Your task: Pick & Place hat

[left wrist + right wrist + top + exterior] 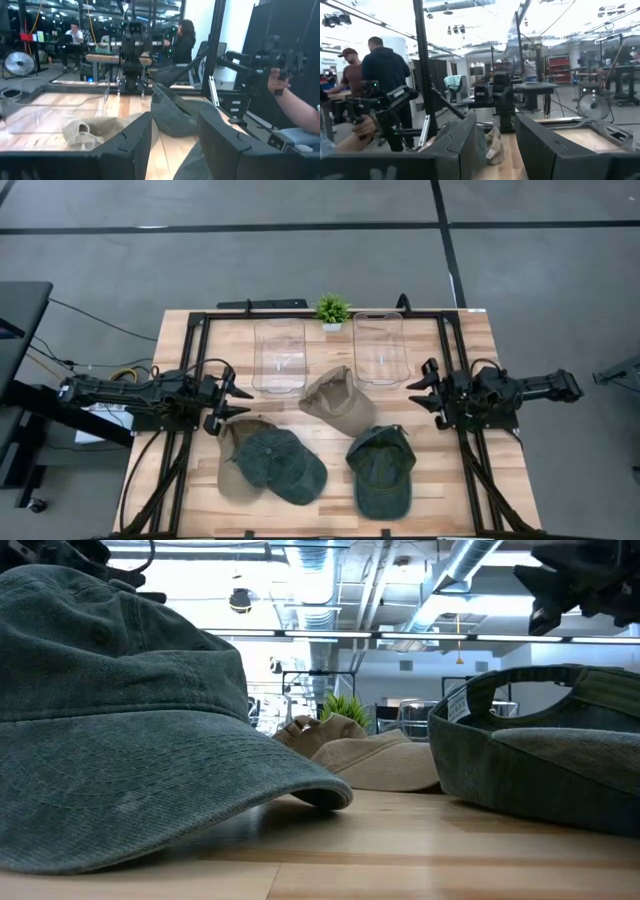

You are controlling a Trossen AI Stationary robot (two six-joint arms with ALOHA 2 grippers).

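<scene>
A small green plant (pixel 331 309) is sitting at the table's (pixel 470 360) far edge, with two clear bins (pixel 279 355) (pixel 379 347) lying either side just in front. People are standing beyond.

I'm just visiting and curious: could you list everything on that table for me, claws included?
Tan hat: one, beige, table middle.
Blue-green hat: one, faded teal, near left, lying on another tan hat.
Dark green hat: one, near right.
Clear bins: two, see-through, far side, left bin and right bin.
Small plant: one, green, far edge between the bins.
Table: one, light wood.
Left claw: black, open, left side, holding nothing.
Right claw: black, open, right side, holding nothing.
</scene>
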